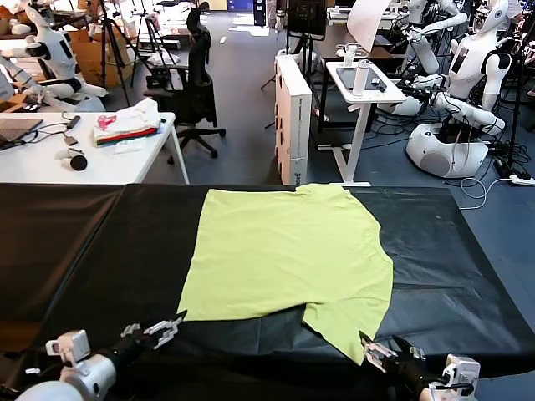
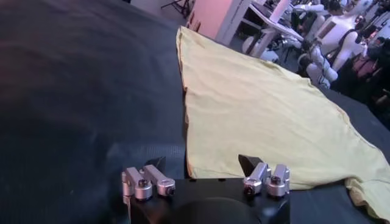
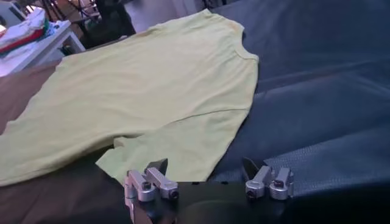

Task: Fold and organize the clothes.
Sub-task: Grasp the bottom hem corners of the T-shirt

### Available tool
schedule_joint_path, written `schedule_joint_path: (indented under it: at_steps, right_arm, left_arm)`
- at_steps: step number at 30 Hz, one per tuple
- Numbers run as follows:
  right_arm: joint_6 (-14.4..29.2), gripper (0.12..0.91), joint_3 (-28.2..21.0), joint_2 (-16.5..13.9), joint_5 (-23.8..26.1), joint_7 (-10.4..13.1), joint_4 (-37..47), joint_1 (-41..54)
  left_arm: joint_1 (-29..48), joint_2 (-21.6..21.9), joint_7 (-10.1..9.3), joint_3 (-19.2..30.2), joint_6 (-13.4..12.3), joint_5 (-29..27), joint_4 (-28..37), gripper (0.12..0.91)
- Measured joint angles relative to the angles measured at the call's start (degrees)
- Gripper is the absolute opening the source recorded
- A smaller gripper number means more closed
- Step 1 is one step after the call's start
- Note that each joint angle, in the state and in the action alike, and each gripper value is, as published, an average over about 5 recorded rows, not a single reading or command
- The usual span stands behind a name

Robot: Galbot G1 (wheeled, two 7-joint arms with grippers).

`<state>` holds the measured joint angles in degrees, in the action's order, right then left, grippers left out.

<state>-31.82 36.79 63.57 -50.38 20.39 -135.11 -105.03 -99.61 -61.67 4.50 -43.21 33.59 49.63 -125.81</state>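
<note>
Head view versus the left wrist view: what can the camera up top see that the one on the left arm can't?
Only the head view shows the right gripper, open by the T-shirt's near sleeve, and the white side table with a pile of cloth. Only the left wrist view shows the left gripper's fingertips close up, spread apart. Both show the lime-yellow T-shirt lying flat on the black table, and the left gripper near its corner.

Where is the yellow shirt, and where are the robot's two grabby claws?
yellow T-shirt (image 1: pixel 284 251): head view, middle of its body.
left gripper (image 1: pixel 167 327): head view, between its open fingertips.
right gripper (image 1: pixel 380 347): head view, between its open fingertips.
</note>
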Motion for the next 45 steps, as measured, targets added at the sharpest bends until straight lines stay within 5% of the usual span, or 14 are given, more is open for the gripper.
schedule_joint_path:
  at_steps: [24,30,38,42,45]
  right_arm:
    - [-0.55,0.887,-5.03,1.73,5.81,-0.70,2.27,1.76]
    - [-0.50,0.609,-5.57,1.71,6.43,-1.19,2.90,2.00]
    - [-0.55,0.368,-5.33,1.80,6.54,-1.12,1.95,0.87]
    - [-0.61,0.187,-4.95,1.63,6.56,-1.13,1.82,0.52]
    - [-0.59,0.138,-4.57,1.50,6.52,-1.19,2.21,0.63]
  left_arm:
    - [1.33,-2.94,0.09,1.91,-1.95,-3.19,2.72,0.882]
    - [1.49,-3.29,0.06,2.32,-2.20,-3.41,3.47,0.658]
    - [0.98,-3.32,-0.12,2.22,-2.22,-3.51,3.56,0.210]
    - [0.71,-3.22,-0.12,2.01,-2.34,-3.41,3.34,0.147]
    - [0.80,-3.20,-0.12,2.01,-2.40,-3.36,3.29,0.147]
